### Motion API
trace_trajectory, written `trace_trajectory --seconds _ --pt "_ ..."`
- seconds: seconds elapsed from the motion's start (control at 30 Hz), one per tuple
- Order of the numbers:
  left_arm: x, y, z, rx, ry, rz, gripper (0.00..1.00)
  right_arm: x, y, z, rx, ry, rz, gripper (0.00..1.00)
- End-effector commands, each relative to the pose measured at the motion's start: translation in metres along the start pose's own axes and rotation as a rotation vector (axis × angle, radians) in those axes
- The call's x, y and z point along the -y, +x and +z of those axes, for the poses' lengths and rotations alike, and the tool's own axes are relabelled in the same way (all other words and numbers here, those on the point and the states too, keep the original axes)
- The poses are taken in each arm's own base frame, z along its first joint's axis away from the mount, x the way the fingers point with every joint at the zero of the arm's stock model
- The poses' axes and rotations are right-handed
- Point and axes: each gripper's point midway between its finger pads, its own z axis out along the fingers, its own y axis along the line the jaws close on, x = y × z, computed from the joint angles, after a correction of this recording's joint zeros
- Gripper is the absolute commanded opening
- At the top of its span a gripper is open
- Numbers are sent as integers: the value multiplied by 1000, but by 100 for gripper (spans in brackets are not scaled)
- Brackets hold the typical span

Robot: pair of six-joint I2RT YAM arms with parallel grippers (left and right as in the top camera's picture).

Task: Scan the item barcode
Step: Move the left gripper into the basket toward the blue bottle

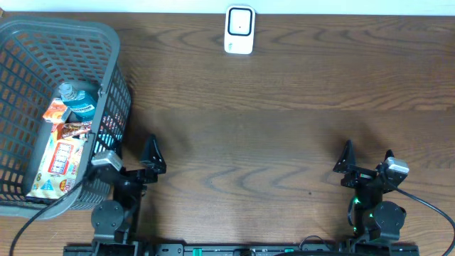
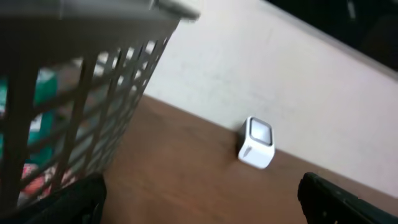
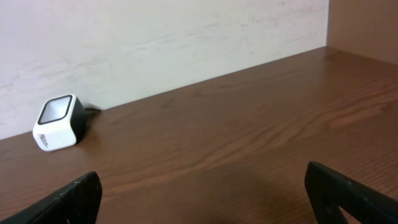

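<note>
The left claw (image 2: pixel 202 202) frames the bottom of the left wrist view, its two black fingertips spread wide at the corners with nothing between them. Just to its left rises the grey plastic lattice basket (image 2: pixel 93 93), with colourful packaging dim behind the bars. Farther off, the small white cube-shaped barcode scanner (image 2: pixel 256 144) sits on the dark brown wooden tabletop (image 2: pixel 180 168) against a pale wall. Its glass face is turned toward the arms, presumably so an item can be shown to it.

In the right wrist view, the right claw (image 3: pixel 202 196) is likewise released and empty, well above bare wood, with the scanner far off to its left.

Overhead, both arms are at the near edge, well apart. The goods lie in the basket: a long white-and-yellow snack pack (image 1: pixel 55 165), a small orange packet (image 1: pixel 55 110) and a teal bottle with a grey cap (image 1: pixel 77 99). The left claw, beside the basket, looks best placed to fetch one. No item is picked yet.
</note>
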Motion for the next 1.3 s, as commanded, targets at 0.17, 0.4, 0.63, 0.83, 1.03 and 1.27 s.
trace_trajectory --seconds 0.17,0.4,0.63,0.83,1.03,1.27 --pt "34 -14 20 -47 126 -12 98 2 0 0 5 10 -14 99" --pt "55 -16 48 -74 224 -10 98 2 0 0 5 10 -14 99" --pt "88 -39 78 -134 309 56 98 2 0 0 5 10 -14 99" --pt "110 -54 95 -166 378 56 98 2 0 0 5 10 -14 99" --pt "120 -76 101 -155 383 91 98 2 0 0 5 10 -14 99" --pt "137 -114 99 -96 402 186 98 2 0 0 5 10 -14 99"
